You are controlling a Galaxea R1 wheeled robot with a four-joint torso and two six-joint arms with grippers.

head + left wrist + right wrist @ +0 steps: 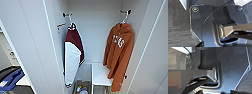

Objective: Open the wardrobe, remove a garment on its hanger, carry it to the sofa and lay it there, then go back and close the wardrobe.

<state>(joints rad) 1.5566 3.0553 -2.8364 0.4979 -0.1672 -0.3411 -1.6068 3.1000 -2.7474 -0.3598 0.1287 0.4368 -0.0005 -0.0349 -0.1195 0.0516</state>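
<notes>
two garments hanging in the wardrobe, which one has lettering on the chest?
The burnt-orange hoodie, hanging from the hook on the right inside the wardrobe. White block letters cross its chest. The maroon-and-white garment on the left shows no lettering.

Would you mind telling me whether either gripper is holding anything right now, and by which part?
It cannot be told. The orange hoodie hangs on its white hanger from a hook inside the open wardrobe.

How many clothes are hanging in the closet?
2. A maroon-and-white top hangs on the left hook, and an orange hoodie hangs on the right hook. More could be hidden behind the door.
</notes>
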